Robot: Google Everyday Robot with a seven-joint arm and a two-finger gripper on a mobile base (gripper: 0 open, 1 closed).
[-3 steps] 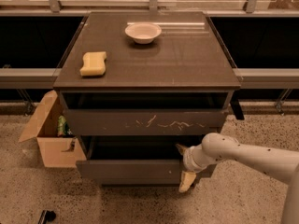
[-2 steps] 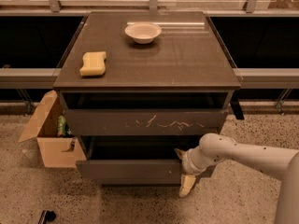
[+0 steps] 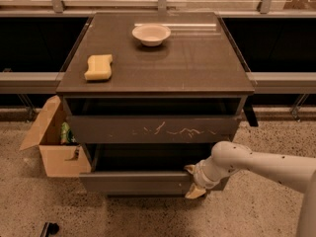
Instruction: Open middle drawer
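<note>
A bowl and sponge are carried on the tabletop; a cardboard box is set beside. The gripper is seen at the part-open middle drawer, at the right end of its front; it is half open and closing.

One gripper at middle drawer; one scratched drawer; one bowl; one sponge.

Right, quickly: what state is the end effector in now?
End effector: at the right end of the middle drawer front; half open and closing.
</note>
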